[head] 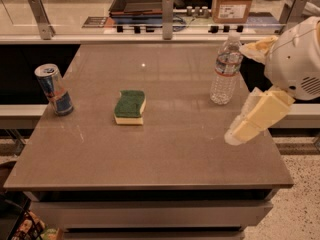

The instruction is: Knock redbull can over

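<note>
The big brown surface [175, 149] fills most of the view. At its right edge is the robot's white round arm end with the claw [238, 91]. The claw has two pale yellow fingers. One points up near the top of the water bottle, and the other [260, 116] hangs low over the right side of the surface. They look spread wide apart with nothing between them, though the edges are a bit hard to make out.

The clear water bottle [226, 69] stands up near the back right, just beside the claw. The redbull can [54, 90] stands up at the far left edge, well apart from the claw. A green and yellow sponge [129, 106] lies flat between the can and the bottle, nearer the can.
</note>
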Available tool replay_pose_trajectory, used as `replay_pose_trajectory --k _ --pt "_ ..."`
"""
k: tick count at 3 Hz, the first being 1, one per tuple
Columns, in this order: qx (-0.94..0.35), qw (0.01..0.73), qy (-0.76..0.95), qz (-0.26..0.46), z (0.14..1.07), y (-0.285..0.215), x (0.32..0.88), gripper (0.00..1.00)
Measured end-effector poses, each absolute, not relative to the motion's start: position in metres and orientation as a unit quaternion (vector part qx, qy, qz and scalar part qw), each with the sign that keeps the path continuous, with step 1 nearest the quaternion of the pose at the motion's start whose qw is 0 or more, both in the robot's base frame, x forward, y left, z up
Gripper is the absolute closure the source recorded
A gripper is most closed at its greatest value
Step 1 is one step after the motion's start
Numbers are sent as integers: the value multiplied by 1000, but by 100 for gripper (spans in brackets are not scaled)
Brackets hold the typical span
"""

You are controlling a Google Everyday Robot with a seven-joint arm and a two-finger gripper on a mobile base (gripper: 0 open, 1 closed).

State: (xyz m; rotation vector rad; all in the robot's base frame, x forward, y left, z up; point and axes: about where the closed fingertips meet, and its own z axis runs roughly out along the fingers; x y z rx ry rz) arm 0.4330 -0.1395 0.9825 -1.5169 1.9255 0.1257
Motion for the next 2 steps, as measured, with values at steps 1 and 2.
replay_pose_trajectory --k 1,2 --pt "-579 387 708 115 971 -98 440 0" --pt "-563 429 683 182 960 -54 452 0"
